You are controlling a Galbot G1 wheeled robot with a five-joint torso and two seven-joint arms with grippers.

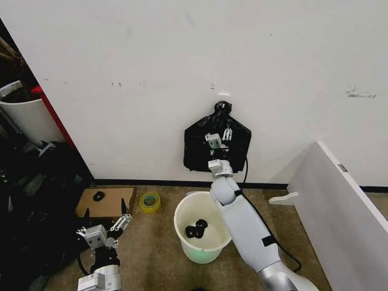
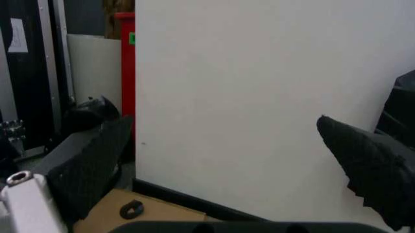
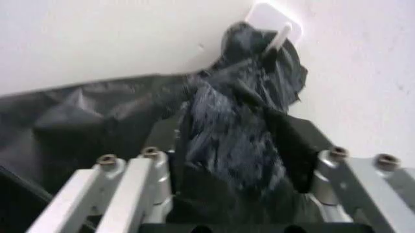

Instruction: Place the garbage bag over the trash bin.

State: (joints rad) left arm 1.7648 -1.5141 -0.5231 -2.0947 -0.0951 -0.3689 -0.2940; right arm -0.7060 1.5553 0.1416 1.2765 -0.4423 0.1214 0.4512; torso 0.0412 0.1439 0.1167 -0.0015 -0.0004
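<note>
**Right arm at the wall hook, bin on the floor below**

Setting: a white wall with a dark baseboard, over a brownish floor.

Item, garbage bag: you have it hanging on the wall from a small white hook, knotted at its top, its black crinkled body spread flat against the wall. In the right wrist view the bunched black plastic runs up to the hook.

Item, right gripper: your right arm reaches up over the bin to the bag. Its fingers stand apart on either side of the bunched plastic; whether they press on it you cannot tell.

Item, trash bin: round, white, upright on the floor directly below the bag, by the right arm's elbow. A few small dark objects lie inside it.

Item, left gripper: low at your left, above the floor, fingers spread wide, holding nothing.

Other stock: a flat cardboard piece by the baseboard, a roll of yellow tape just beside it, a white panel at the right.
</note>
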